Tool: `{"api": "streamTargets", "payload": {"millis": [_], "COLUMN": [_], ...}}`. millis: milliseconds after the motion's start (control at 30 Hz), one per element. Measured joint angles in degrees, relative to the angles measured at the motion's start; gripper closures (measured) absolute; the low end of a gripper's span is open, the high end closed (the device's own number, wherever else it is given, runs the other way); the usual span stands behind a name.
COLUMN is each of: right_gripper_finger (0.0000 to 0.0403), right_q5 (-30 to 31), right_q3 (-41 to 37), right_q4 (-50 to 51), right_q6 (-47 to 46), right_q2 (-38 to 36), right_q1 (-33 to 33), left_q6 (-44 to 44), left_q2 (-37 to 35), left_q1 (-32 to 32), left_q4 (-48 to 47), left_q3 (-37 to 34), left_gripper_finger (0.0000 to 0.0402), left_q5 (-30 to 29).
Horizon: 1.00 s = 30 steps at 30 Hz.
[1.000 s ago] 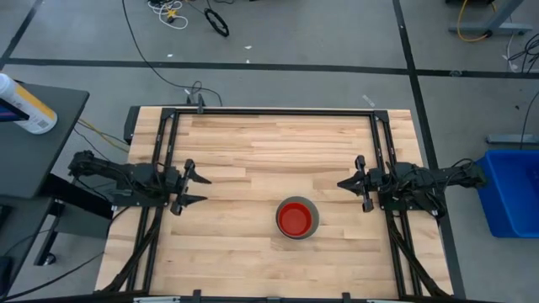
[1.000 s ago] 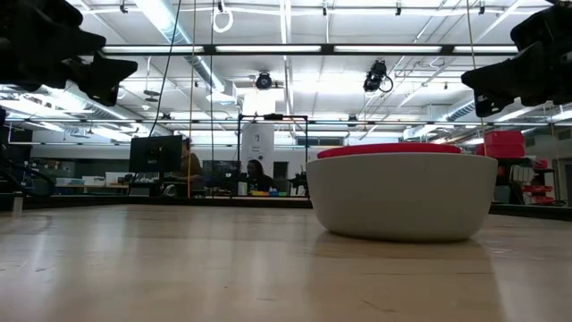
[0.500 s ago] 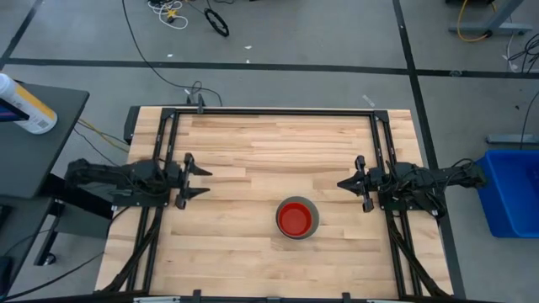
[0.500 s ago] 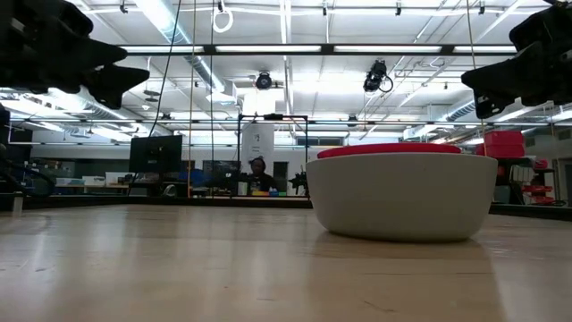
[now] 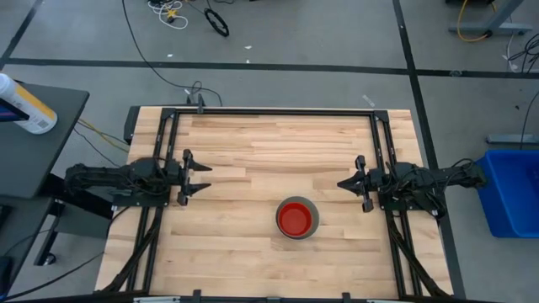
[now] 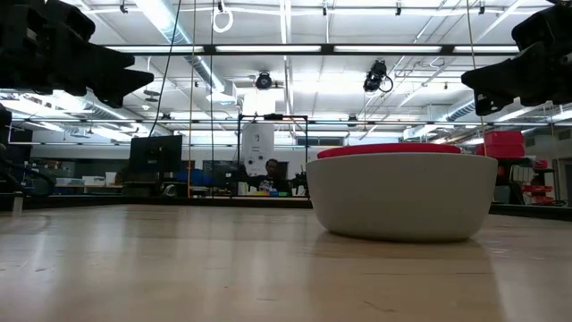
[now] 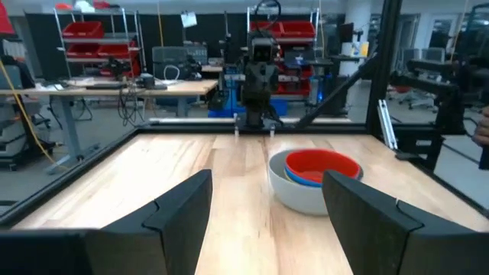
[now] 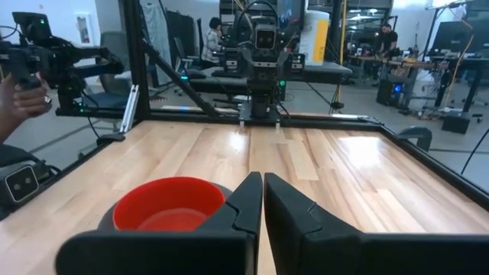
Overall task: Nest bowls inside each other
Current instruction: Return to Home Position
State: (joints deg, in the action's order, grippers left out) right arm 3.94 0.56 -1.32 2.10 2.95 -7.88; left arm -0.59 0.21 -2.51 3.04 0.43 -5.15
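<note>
High view: the left gripper, fingers spread apart, hung over the table's left edge. The right gripper, fingers pressed together, hung over the right edge. The red bowl sat nested in the grey bowl, nearer the right gripper.
Low view: both arms hung above and apart from the stack.
Left wrist view: a blue bowl rim showed beneath the red.

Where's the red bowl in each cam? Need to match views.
High view: red bowl on the table, just right of centre, toward the picture's bottom.
Low view: only its red rim shows, above the pale grey bowl.
Left wrist view: red bowl ahead, mid-table.
Right wrist view: red bowl close ahead.
Shared landmark: the pale grey bowl holding it.
</note>
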Motion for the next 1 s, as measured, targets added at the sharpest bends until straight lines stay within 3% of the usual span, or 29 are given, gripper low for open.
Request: {"api": "streamTargets", "payload": {"millis": [1000], "right_gripper_finger": [0.0377], "right_q5": [0.0], "right_q3": [0.0], "right_q4": [0.0], "right_q6": [0.1], "right_q2": [0.0], "right_q1": [0.0], "left_q6": [10.4], "left_q2": [0.8], "left_q1": [0.0], "left_q4": [-0.1], "left_q3": [0.0], "left_gripper_finger": [0.0145], "left_q5": [1.6]}}
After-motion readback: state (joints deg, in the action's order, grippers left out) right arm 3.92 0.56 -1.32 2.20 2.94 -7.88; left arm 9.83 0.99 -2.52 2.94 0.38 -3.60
